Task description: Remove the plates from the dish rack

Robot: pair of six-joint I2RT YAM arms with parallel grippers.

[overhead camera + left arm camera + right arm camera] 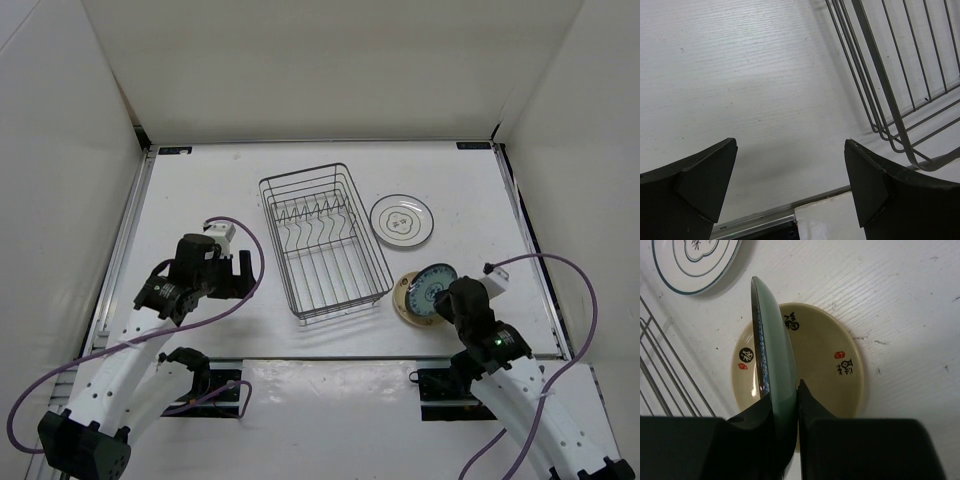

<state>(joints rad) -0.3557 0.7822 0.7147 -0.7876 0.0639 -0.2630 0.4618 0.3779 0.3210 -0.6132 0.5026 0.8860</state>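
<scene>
Teal plate [774, 355] edge-up between tight right fingers [814, 409] over cream plate [827, 375]; left fingers [700, 175] apart

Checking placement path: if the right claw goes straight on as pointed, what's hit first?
Likely the cream plate, lying flat straight ahead. The teal plate, held on edge in the right claw, would touch it before the claw itself does. Depth is unclear.
</scene>
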